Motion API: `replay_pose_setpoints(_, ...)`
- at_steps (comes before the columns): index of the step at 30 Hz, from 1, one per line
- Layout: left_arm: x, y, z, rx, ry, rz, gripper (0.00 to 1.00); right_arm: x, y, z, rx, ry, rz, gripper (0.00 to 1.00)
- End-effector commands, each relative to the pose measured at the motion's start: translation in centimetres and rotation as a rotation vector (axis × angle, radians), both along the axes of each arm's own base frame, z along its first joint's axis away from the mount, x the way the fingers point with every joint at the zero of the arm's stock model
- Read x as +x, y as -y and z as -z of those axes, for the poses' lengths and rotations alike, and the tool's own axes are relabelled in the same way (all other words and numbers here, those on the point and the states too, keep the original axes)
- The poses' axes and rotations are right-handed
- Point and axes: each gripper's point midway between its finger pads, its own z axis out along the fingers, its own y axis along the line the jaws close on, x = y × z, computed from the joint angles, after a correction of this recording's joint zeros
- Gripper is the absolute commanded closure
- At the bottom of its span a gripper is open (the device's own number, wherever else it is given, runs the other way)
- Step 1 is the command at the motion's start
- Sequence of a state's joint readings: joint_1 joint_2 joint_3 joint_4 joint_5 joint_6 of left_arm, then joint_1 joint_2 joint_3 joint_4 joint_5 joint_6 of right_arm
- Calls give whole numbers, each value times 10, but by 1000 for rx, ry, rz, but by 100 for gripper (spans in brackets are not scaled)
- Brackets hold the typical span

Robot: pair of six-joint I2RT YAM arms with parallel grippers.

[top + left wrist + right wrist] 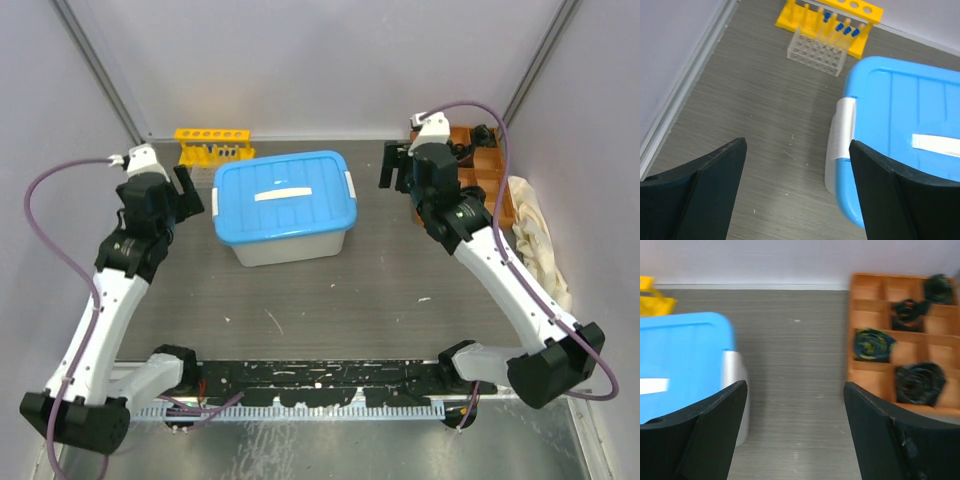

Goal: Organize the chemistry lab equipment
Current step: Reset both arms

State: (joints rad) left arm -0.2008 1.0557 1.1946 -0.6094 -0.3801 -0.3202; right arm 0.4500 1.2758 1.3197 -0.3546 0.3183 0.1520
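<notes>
At the back left stands the yellow rack [212, 145] [830, 15], with blue-capped test tubes [845, 27] in it. The clear plastic rack [817, 50] sits just in front of it. My left gripper [185, 190] [797, 145] hovers left of the blue-lidded bin, open and empty, with bare table between its fingers. To the bin's right, my right gripper [395, 165] [795, 385] is also open with nothing in it. Flasks, cylinder, tongs and spatula are out of view.
A closed plastic bin with a blue lid [285, 195] [905, 125] [680, 360] sits mid-table between the arms. An orange compartment tray [480, 170] [867, 372] holding black objects stands at the back right. A cream cloth [535, 235] lies along the right wall.
</notes>
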Motion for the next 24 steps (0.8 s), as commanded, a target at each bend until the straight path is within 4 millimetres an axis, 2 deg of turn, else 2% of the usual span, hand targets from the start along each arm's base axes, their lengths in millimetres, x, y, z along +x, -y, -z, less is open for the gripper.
replay_pose_setpoints(1, 7, -25, -2, 35, 206, -133, 10, -8, 66, -2, -136, 113, 287, 14)
replay_pose_setpoints(2, 7, -28, 7, 49, 213, -142, 7, -11, 72, 10, -154, 100, 301, 13)
replay_pose_setpoints(3, 8, -29, 16, 62, 221, -141, 6, -13, 76, 11, -154, 107, 309, 13)
replay_pose_setpoints(5, 13, -25, 31, 73, 257, -110, 1, -18, 78, 35, -182, 82, 298, 12)
replay_pose_setpoints(8, 20, -9, 54, 72, 259, -3, 2, -23, 81, 60, -207, 43, 286, 11)
replay_pose_setpoints(11, 26, -11, 78, 79, 227, -15, 2, -29, 86, 79, -204, 16, 302, 10)
replay_pose_setpoints(15, 32, -11, 112, 85, 206, -11, 2, -36, 87, 83, -132, 66, 291, 10)
replay_pose_setpoints(22, 43, -28, 138, 206, 140, -66, 2, -50, 80, 84, -48, 158, 203, 10)
replay_pose_setpoints(24, 48, -30, 154, 213, 118, -64, 2, -51, 79, 88, -44, 156, 199, 10)
